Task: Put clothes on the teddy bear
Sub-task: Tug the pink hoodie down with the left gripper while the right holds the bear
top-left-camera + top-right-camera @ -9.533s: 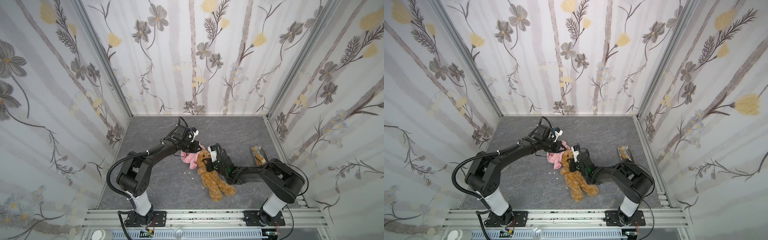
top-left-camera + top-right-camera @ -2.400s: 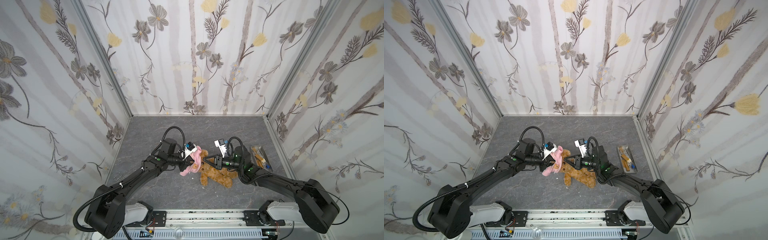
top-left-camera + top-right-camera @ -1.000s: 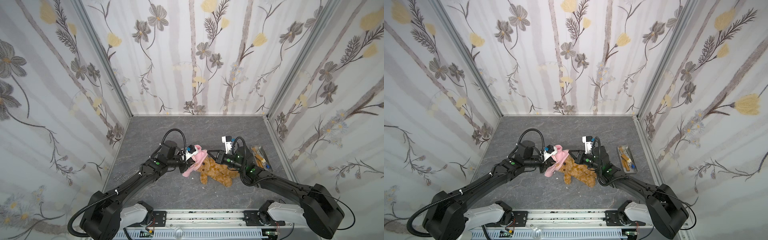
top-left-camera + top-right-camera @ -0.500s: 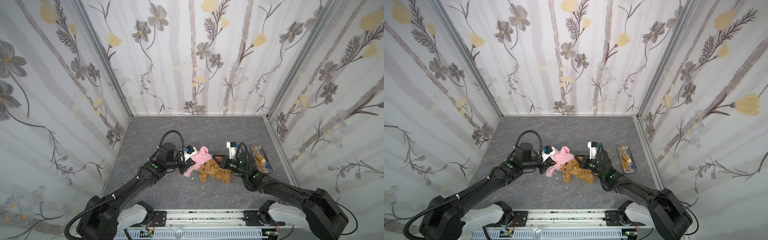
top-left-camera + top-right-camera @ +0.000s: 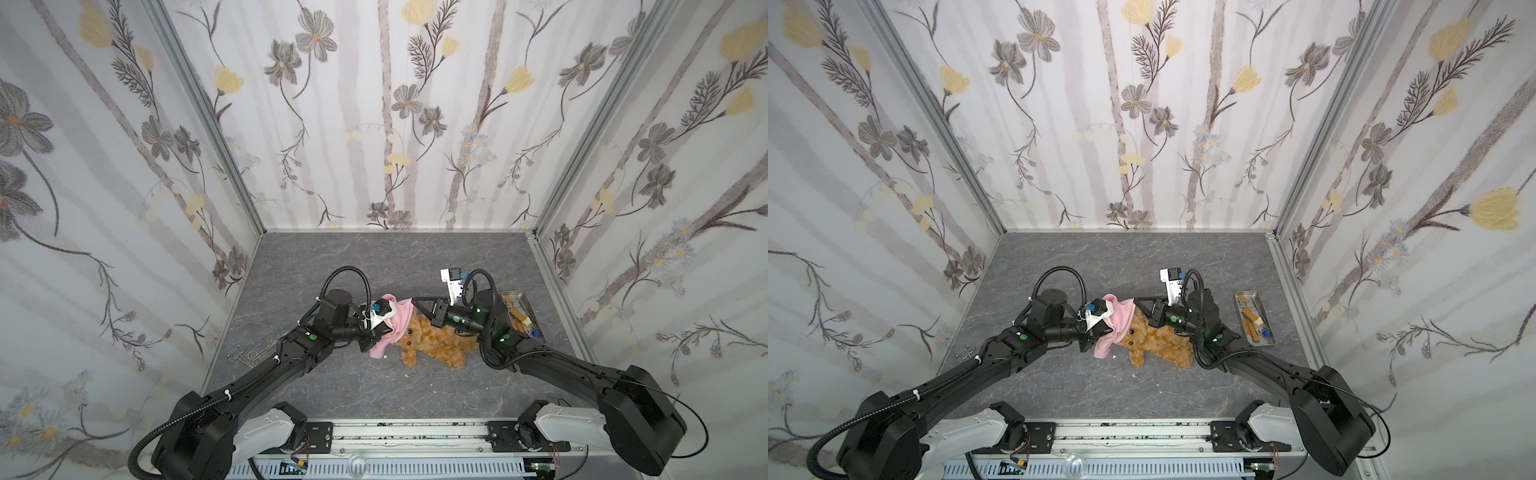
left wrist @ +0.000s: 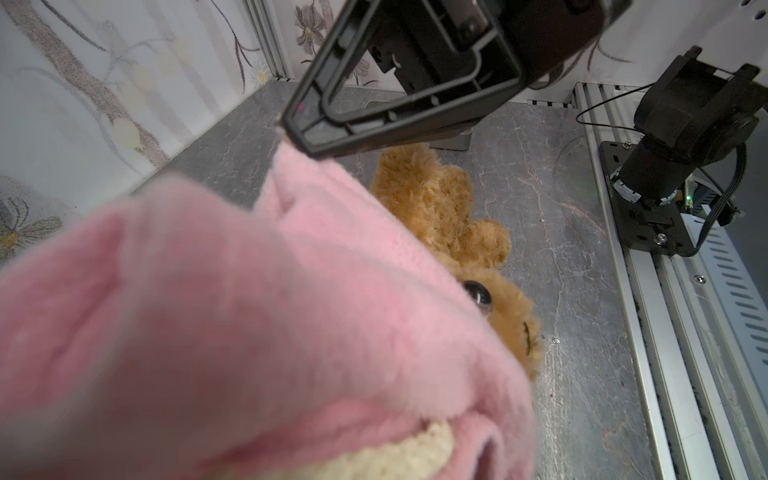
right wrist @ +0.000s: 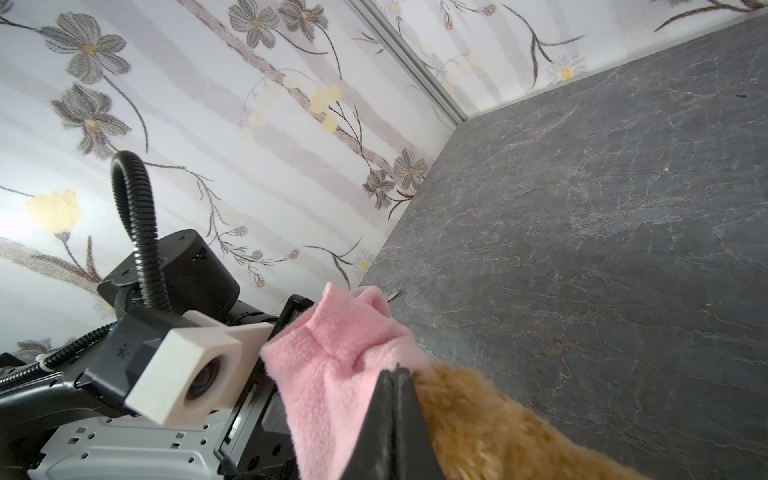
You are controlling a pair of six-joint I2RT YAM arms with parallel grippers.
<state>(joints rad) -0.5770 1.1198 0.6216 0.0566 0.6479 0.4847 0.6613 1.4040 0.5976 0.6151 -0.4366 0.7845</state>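
Observation:
The golden-brown teddy bear (image 5: 440,343) (image 5: 1163,343) lies on the grey floor with its head toward the left arm. A pink hoodie (image 5: 397,320) (image 5: 1120,318) covers the top of its head, leaving an eye and the muzzle showing (image 6: 498,307). My left gripper (image 5: 384,330) is closed on the hoodie (image 6: 249,311). My right gripper (image 7: 397,372) (image 5: 413,300) is shut on the hoodie's hem (image 7: 332,353), just above the bear's fur (image 7: 498,424).
A metal tray (image 5: 515,292) (image 5: 1246,292) with several small items stands at the right wall. Metal forceps (image 5: 245,356) lie by the left wall. Patterned walls close in three sides, and a rail runs along the front.
The pink hoodie has come farther over the bear's head, and the bear has swung round, its legs now pointing right. The right gripper has closed; the left is shut too.

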